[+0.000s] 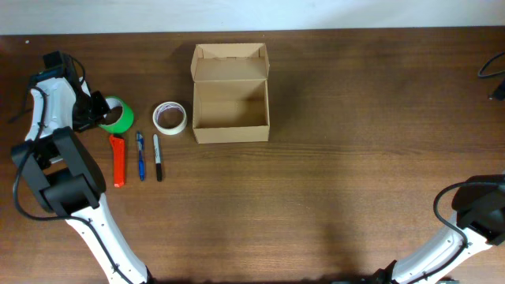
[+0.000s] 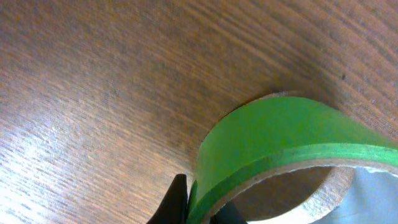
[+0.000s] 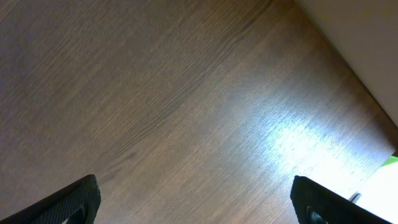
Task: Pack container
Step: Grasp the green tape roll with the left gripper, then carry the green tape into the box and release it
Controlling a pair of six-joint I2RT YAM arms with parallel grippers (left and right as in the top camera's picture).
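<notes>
– Overhead, starting far left of the box: what is the left gripper (image 1: 102, 112) doing?
– It is on the green roll (image 1: 120, 117), well left of the box (image 1: 230, 102). The left wrist view shows its fingers (image 2: 177, 200) drawn into a thin pinch on the roll's wall, one outside and one inside the core.
– And between that roll and the box?
– Cutter (image 1: 117, 160), pen (image 1: 140, 155) and marker (image 1: 158, 158) lie side by side, left of the box and nearer than its front wall. The white roll (image 1: 170, 117) sits just beside the box's left wall, apart from it.
– The box itself?
– It rests on the table (image 1: 331, 197) toward the far edge. Its mouth faces up, the lid flap is thrown back on the far side, and the body's long axis runs left to right.
– And the right gripper (image 3: 199, 208)?
– It is well right of the box and about level with it. In the right wrist view the fingers are spread wide, with only tabletop between them.
</notes>
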